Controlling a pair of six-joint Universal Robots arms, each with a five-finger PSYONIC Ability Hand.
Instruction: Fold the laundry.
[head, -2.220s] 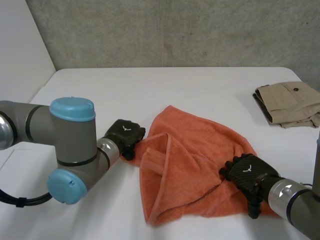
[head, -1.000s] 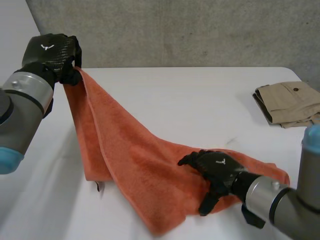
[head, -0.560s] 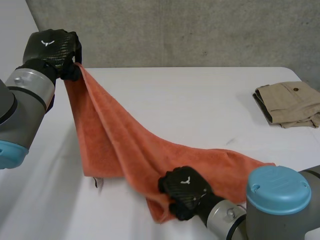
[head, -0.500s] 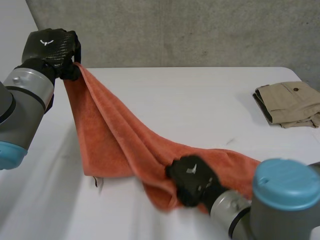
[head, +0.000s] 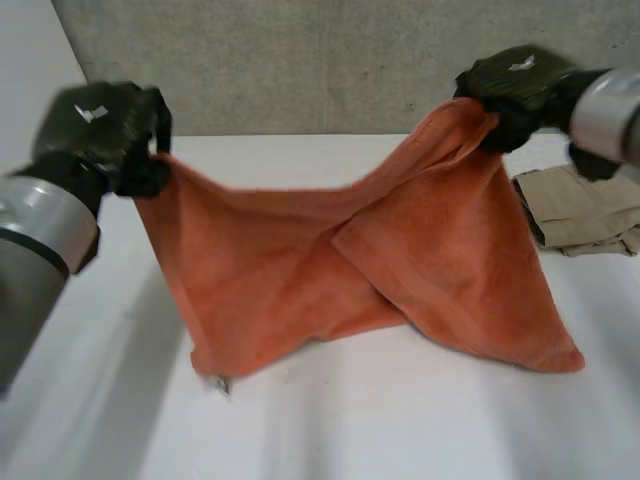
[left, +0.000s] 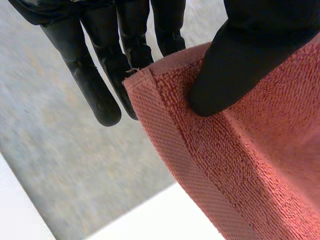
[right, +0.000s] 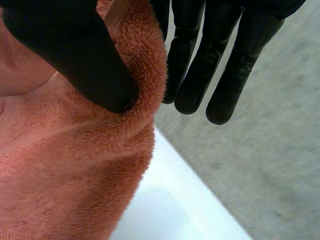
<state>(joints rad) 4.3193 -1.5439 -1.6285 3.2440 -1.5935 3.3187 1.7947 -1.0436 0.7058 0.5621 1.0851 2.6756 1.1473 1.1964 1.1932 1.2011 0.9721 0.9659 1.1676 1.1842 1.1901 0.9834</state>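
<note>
Above the table (head: 400, 420), the left hand (head: 105, 135) pinches a corner of the orange towel (head: 300, 270) and the right hand (head: 515, 90) its bunched opposite end, thumb against fingers (left: 95, 75). The towel and right arm partly hide the beige garment (head: 585, 215).

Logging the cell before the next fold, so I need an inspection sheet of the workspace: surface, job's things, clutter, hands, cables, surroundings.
Surface: white table, smooth.
Job's things: orange towel held up, stretched between both hands, lower edge down at the table; folded beige garment lying near the table's right edge.
Clutter: nothing seen.
Hands: left hand pinches a top corner between thumb and fingers; right hand pinches the bunched top edge at the other end.
Cables: nothing seen.
Surroundings: grey concrete wall behind the table.
</note>
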